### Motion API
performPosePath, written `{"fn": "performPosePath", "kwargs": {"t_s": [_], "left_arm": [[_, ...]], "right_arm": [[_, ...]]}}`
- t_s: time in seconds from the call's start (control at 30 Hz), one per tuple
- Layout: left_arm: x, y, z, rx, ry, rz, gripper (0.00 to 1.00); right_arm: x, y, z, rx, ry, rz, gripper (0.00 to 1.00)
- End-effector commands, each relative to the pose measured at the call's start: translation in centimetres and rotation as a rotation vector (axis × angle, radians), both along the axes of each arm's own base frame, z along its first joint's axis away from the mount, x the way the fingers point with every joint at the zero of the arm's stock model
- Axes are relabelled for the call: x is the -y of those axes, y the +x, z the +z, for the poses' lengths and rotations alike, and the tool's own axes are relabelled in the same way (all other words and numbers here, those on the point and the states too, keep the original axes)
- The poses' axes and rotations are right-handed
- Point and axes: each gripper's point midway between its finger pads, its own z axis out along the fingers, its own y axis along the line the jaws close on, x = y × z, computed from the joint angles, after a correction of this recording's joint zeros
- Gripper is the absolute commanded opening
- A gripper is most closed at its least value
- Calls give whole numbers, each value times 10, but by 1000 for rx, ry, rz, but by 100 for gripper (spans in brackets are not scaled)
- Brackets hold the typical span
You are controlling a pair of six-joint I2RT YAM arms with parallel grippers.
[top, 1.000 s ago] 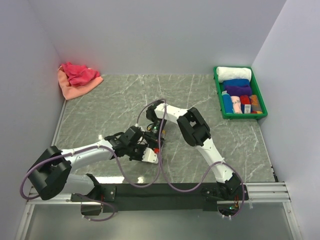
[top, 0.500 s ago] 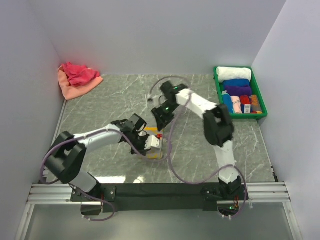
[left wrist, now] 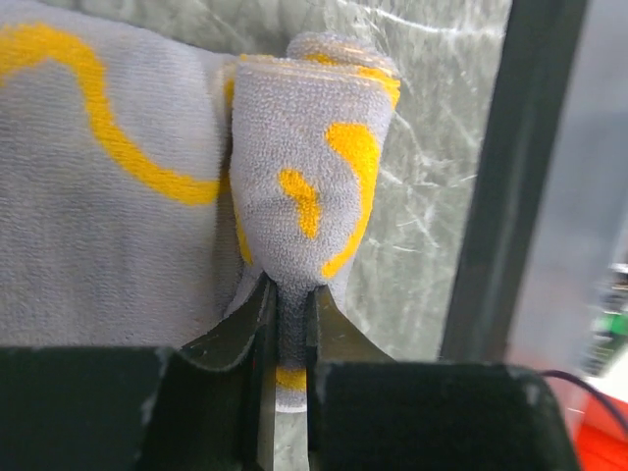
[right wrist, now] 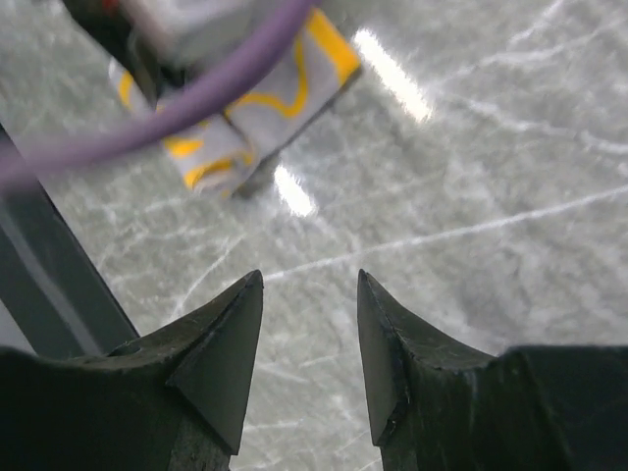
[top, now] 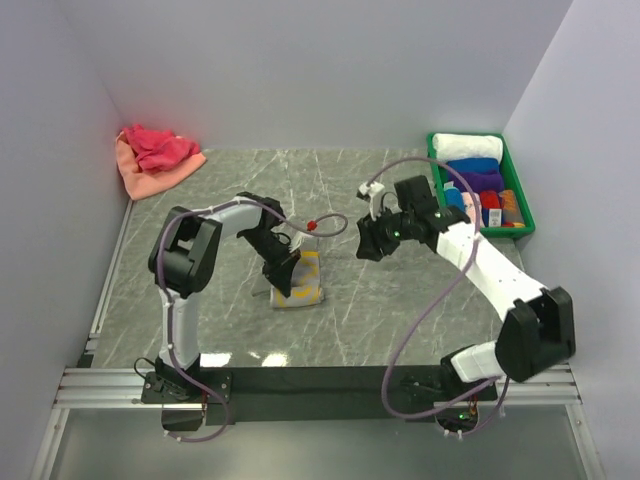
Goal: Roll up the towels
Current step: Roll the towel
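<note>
towel (top: pixel 305 282), pale grey with yellow squiggles, lies just left of centre in the top view, on the marble table (top: pixel 350 320). in the left wrist view its near end is rolled into a tight bundle and the rest lies flat at the left of the frame. the left gripper (left wrist: pixel 289 294) is clenched on the roll's lower edge. the right gripper (right wrist: pixel 309 285) hangs parted, grasping nothing, right of the towel and apart from it. marble shows on every side of the towel. pink and orange towels (top: pixel 155 152) sit in the upper left corner. the green tray (top: pixel 488 232) with rolled towels (top: pixel 470 148) sits at the upper right edge, well apart.
</note>
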Motion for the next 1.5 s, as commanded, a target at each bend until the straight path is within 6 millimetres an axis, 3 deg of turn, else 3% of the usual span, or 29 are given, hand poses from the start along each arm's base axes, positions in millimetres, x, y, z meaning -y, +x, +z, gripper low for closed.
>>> {"fn": "performPosePath", "kwargs": {"t_s": [0.0, 0.07, 0.17, 0.2, 0.23, 0.33, 0.43, 0.47, 0.6, 0.77, 0.87, 1.0, 1.07, 1.1, 1.13, 1.23, 1.33, 1.47], "left_arm": [[-16, 12, -27, -38, 83, -22, 1], [-20, 15, -32, -58, 90, -18, 1], [-27, 19, -44, -99, 121, -27, 1], [-30, 18, -52, -120, 133, -34, 1], [-29, 24, -53, -108, 129, -38, 1], [-32, 29, -57, -109, 146, -39, 3], [-34, 30, -60, -105, 158, -38, 3], [-33, 30, -61, -106, 157, -38, 2], [-34, 30, -64, -118, 162, -36, 3], [-33, 40, -66, -108, 170, -13, 7], [-34, 45, -65, -102, 164, -5, 8], [-37, 49, -58, -97, 127, 23, 10], [-41, 49, -48, -102, 100, 41, 14], [-41, 47, -45, -108, 78, 50, 17], [-42, 48, -42, -107, 63, 60, 26], [-51, 52, -23, -89, -13, 117, 41], [-54, 62, 5, -41, -109, 185, 48], [-84, 93, 50, 72, -211, 344, 50]], "right_arm": [[-3, 2, 21, 159, 32, -9, 50], [-7, -2, 21, 219, 19, -9, 50], [-36, -24, 24, 360, -42, 80, 50], [-42, -26, 14, 379, -95, 106, 51], [-65, -43, 13, 393, -98, 186, 51], [-99, -51, -9, 432, -190, 290, 51], [-120, -39, -26, 511, -271, 336, 51], [-133, -41, -26, 549, -265, 359, 51], [-158, -40, -51, 579, -334, 456, 51], [-167, -50, -81, 532, -331, 539, 49], [-165, -58, -108, 456, -363, 591, 40], [-162, -69, -139, 325, -374, 646, 11], [-150, -72, -153, 210, -390, 656, 5], [-156, -73, -148, 168, -350, 660, 1], [-151, -70, -149, 123, -342, 651, 0], [-140, -76, -151, -35, -320, 651, 0], [-143, -78, -148, -131, -269, 651, 0], [-138, -77, -150, -260, -234, 613, 0]]}}
